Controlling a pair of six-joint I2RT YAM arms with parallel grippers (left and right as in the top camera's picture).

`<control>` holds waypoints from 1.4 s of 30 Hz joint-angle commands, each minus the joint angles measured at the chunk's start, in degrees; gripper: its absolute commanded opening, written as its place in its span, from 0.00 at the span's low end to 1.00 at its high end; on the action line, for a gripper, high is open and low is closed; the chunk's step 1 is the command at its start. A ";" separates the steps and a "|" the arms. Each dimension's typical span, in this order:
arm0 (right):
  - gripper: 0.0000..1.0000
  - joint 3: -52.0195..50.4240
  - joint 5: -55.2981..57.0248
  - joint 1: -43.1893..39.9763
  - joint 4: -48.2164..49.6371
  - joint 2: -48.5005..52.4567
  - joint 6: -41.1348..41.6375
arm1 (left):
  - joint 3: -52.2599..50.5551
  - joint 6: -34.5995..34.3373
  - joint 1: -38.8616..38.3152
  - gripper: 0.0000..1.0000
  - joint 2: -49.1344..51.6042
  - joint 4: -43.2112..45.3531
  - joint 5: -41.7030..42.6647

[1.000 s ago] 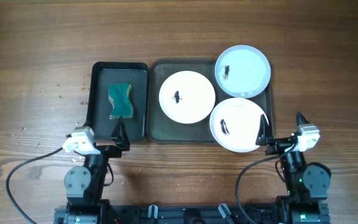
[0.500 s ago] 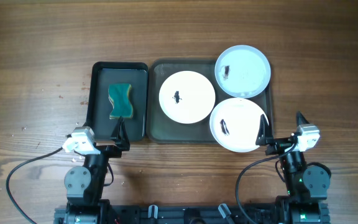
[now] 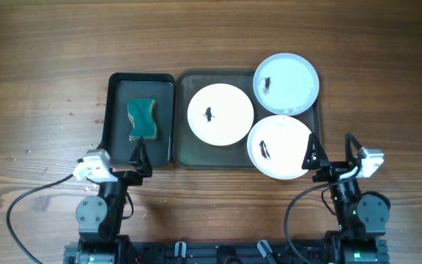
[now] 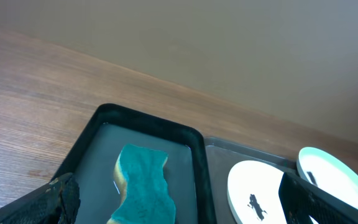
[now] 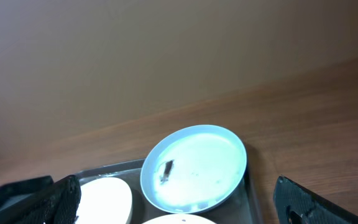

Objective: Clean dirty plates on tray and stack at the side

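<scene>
Left gripper (image 3: 121, 157) and right gripper (image 3: 331, 149) both have jaws spread wide, holding nothing. The tray (image 3: 185, 152) lies ahead of them, nearer the right one, long axis running side to side. Three dirty plates (image 3: 226, 121) sit on it, the closest just beside the right gripper's inner finger

A slight twist of the right gripper (image 3: 331, 143), its white camera housing (image 3: 372, 156) now farther right.

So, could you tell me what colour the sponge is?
The sponge is teal green with a pale yellowish side, clearest in the left wrist view.
</scene>
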 commanded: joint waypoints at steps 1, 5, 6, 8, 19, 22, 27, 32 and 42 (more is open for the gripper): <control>1.00 -0.07 0.22 0.39 0.61 0.17 8.31 | 0.07 -0.37 -0.20 1.00 0.09 1.33 8.83; 1.00 2.86 -5.53 0.39 -0.92 0.24 2.47 | 8.35 -3.34 -0.20 1.00 0.33 -2.82 10.88; 1.00 5.14 -5.53 0.39 -3.17 0.46 1.46 | 13.20 -3.32 -0.20 1.00 1.16 -5.73 10.12; 1.00 11.54 -5.25 0.39 -7.61 2.10 -1.18 | 22.99 -2.99 -0.20 1.00 4.35 -11.80 6.99; 1.00 64.46 -11.32 0.39 -42.29 45.79 -6.64 | 85.05 2.14 -0.20 1.00 51.43 -60.85 4.70; 1.00 77.50 -11.13 0.39 -57.57 61.09 -10.49 | 89.66 1.68 -0.20 1.00 61.42 -66.03 6.27; 1.00 82.12 -13.49 0.39 -61.16 77.55 -10.47 | 89.64 1.68 -0.20 1.00 71.89 -68.48 7.28; 0.52 81.85 -15.50 4.83 -60.04 89.42 -10.86 | 89.64 1.66 -0.20 0.95 79.78 -69.02 7.28; 0.41 81.64 -7.91 16.24 -49.11 103.03 -10.80 | 89.64 1.66 -0.20 0.79 89.07 -68.59 3.72</control>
